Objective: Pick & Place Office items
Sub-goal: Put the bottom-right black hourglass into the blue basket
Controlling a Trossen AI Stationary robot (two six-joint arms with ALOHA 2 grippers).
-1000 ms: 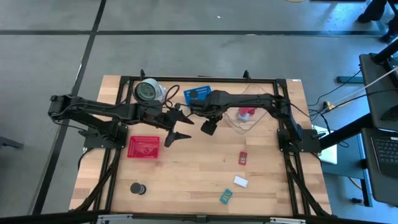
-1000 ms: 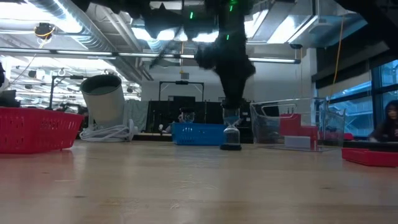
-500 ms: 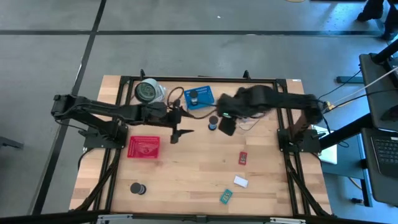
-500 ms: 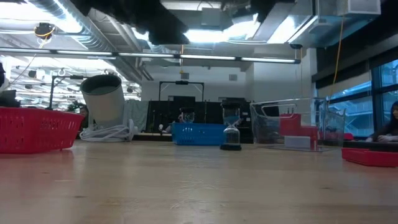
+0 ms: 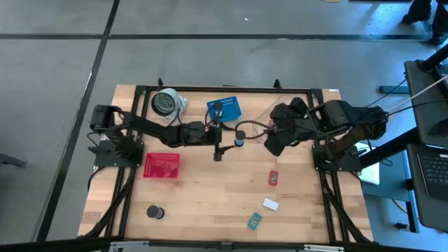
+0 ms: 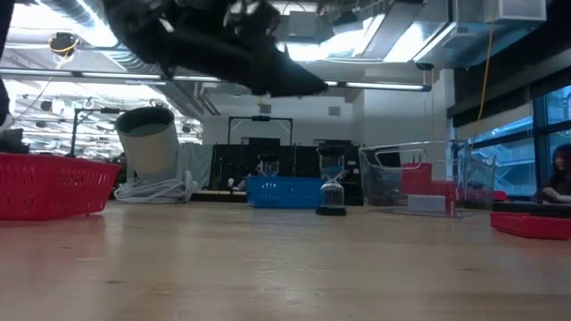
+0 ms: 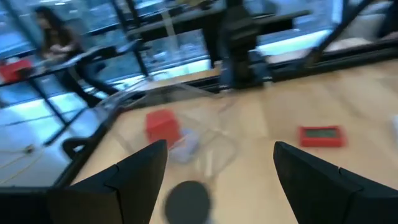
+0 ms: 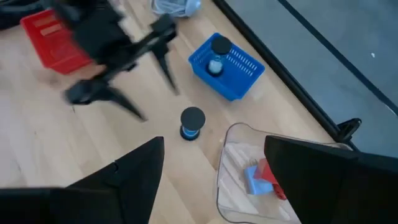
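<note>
Sand timer stands upright on desk (image 5: 210, 196) mid-back, between blue basket (image 5: 225, 108) and clear tub (image 8: 249, 180), nothing gripping it. Left hand (image 5: 218, 144) spread, just beside sand timer. Right hand (image 8: 211, 168) spread and empty, raised near tub. Red block (image 5: 274, 178) lies well apart.

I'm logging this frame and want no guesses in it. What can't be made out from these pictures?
- Print on the small teal block, high view: too small.
- Lower part of the sand timer inside the blue basket, low view: hidden by its wall.
- Clear tub contents, high view: covered by the right arm.
- Sand timer between the open left tool fingers, left wrist view: blurred.
- Right tool: open, empty.
</note>
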